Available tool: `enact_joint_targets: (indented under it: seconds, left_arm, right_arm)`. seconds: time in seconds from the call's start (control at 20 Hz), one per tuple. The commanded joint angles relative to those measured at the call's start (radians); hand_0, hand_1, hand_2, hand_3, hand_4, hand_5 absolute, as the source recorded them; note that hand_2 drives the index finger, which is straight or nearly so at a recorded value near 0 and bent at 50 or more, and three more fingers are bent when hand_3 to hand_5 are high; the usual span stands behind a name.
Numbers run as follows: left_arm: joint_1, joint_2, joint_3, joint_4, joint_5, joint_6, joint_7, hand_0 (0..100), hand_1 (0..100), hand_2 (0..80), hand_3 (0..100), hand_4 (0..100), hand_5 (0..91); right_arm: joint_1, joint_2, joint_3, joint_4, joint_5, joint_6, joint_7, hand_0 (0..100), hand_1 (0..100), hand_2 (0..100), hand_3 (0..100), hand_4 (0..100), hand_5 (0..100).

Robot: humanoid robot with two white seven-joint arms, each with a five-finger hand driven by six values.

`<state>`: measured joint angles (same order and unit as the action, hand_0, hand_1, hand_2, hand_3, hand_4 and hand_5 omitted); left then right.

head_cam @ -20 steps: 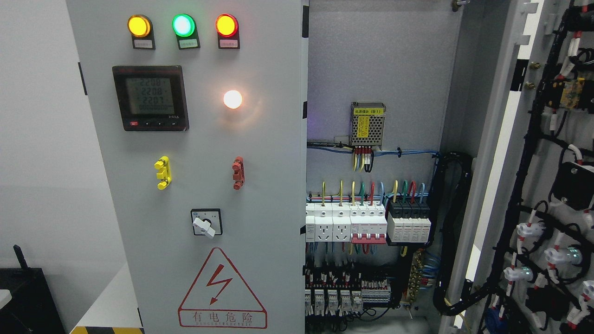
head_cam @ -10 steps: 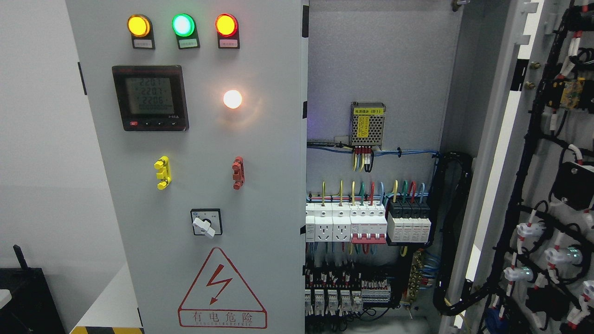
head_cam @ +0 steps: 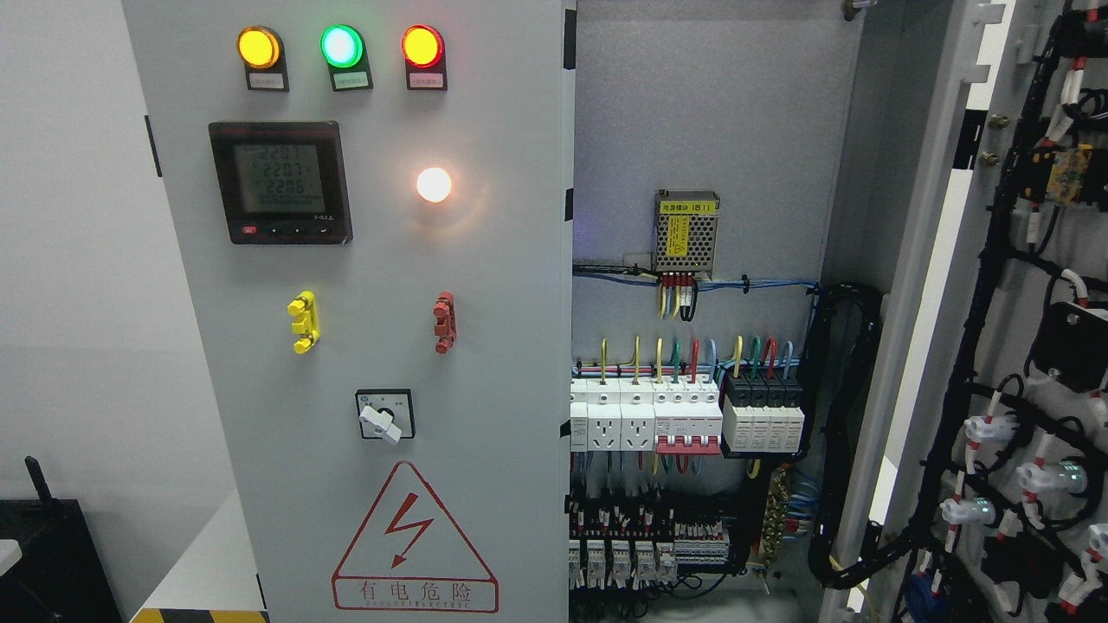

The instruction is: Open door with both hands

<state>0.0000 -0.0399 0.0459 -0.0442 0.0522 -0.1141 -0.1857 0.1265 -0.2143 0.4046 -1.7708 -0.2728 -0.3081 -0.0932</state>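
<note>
An electrical cabinet fills the frame with one door shut and one swung wide; neither robot hand is in view, so whether their fingers are spread or curled cannot be told. The closed left door [head_cam: 485, 363] covers the left and centre of the frame, its right edge running top to bottom just left of the exposed interior. On it sit three lit indicator lamps, amber [head_cam: 259, 47], green [head_cam: 342, 46] and red [head_cam: 422, 46], at upper left, a digital meter [head_cam: 281, 183] below them, a glowing white lamp [head_cam: 434, 184], a yellow handle [head_cam: 304, 323], a red handle [head_cam: 444, 323], a rotary switch [head_cam: 384, 416] and a triangular shock-warning sign [head_cam: 414, 541] at the bottom. The open right door [head_cam: 943, 285] stands edge-on at far right, its inner face carrying black cable harnesses [head_cam: 995, 285]. Between the two door edges the cabinet's back panel [head_cam: 710, 112] lies bare in its upper half, with a small power supply [head_cam: 686, 230] at mid-height, a row of circuit breakers [head_cam: 684, 420] beneath and terminal blocks [head_cam: 636, 549] at the bottom. A pale wall [head_cam: 78, 303] occupies the left margin, and a dark object [head_cam: 52, 554] sits in the lower-left corner.
</note>
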Motion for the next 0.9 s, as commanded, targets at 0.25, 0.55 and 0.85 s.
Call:
enact_joint_targets:
  seconds: [0.25,0.55,0.85]
  left_arm:
    - [0.018,0.0,0.0,0.0,0.0,0.001,0.0,12,39,0.0,0,0,0.0]
    - [0.018,0.0,0.0,0.0,0.0,0.001,0.0,12,39,0.0,0,0,0.0]
    - [0.018,0.0,0.0,0.0,0.0,0.001,0.0,12,39,0.0,0,0,0.0]
  right_arm:
    - [-0.165,0.131,0.045,0.123,0.01,0.103,0.004,12,39,0,0,0,0]
    - [-0.244,0.161,0.043,0.224,0.009,0.103,0.004,12,39,0,0,0,0]
    - [-0.32,0.171,0.036,0.321,0.007,0.101,0.038,12,39,0,0,0,0]
